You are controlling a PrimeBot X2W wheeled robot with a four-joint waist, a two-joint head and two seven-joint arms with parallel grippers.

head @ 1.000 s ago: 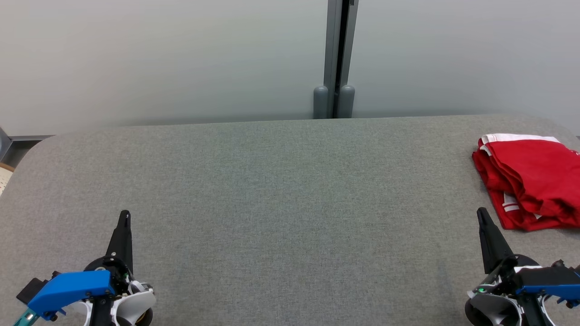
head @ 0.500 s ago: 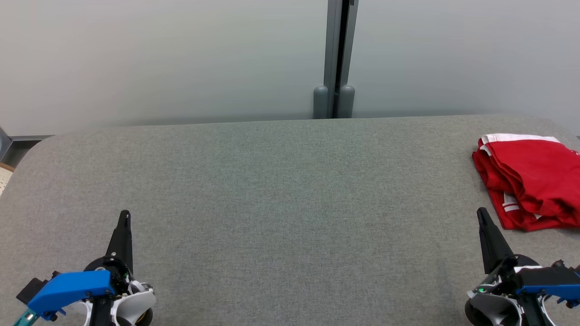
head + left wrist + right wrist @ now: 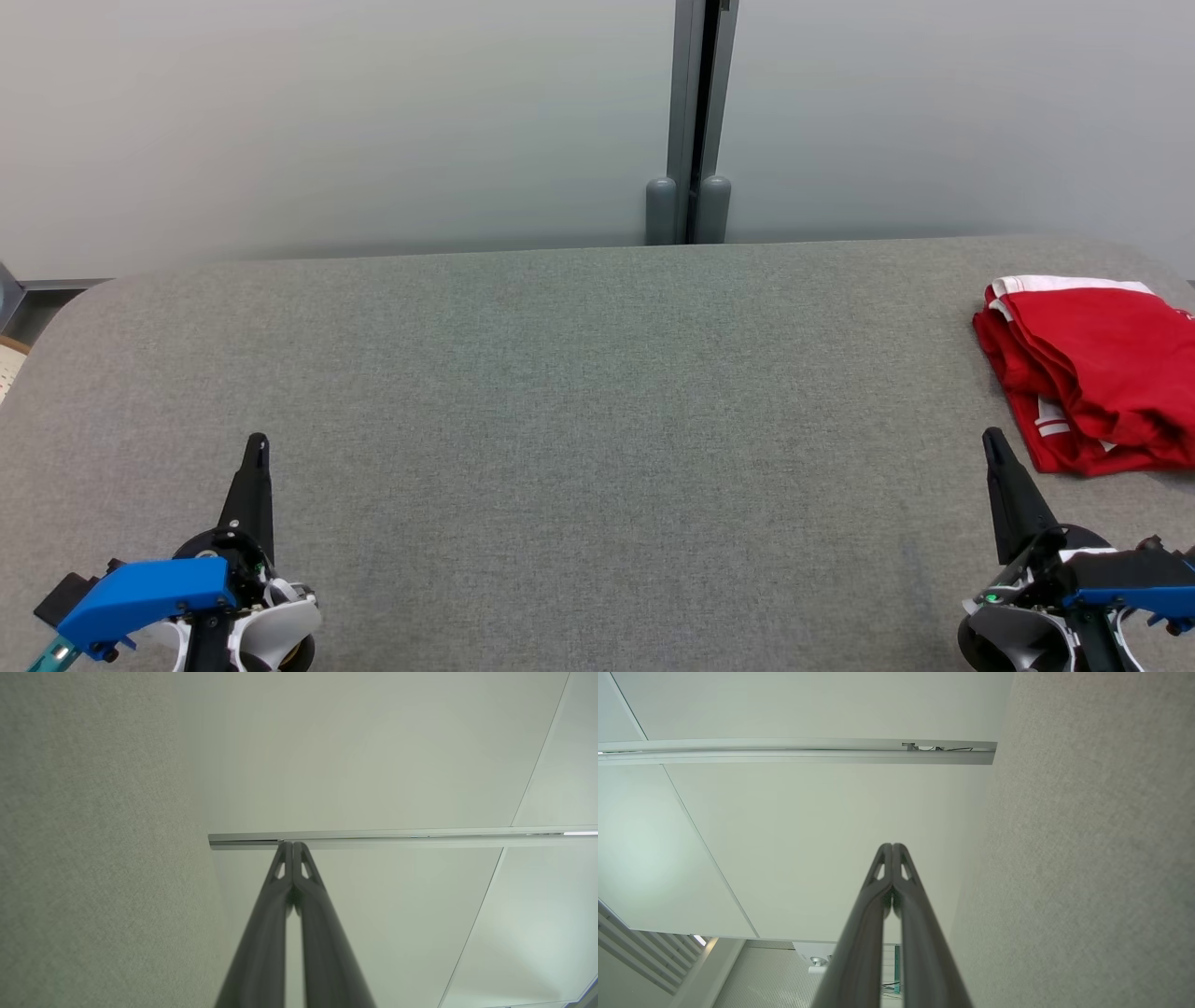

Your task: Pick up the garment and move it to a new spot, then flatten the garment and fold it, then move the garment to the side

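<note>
We see the garment (image 3: 1092, 373) lying on the counter (image 3: 597, 392) at its right end, just beyond our right end effector (image 3: 991, 437). Our left end effector (image 3: 257, 441) sits well apart, near left. A post (image 3: 693, 121) stands behind the counter.

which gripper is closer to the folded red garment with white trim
Right. The right gripper sits just short of the folded red garment with white trim, off its near left corner, not touching. The left gripper is far across the grey fabric table.
</note>
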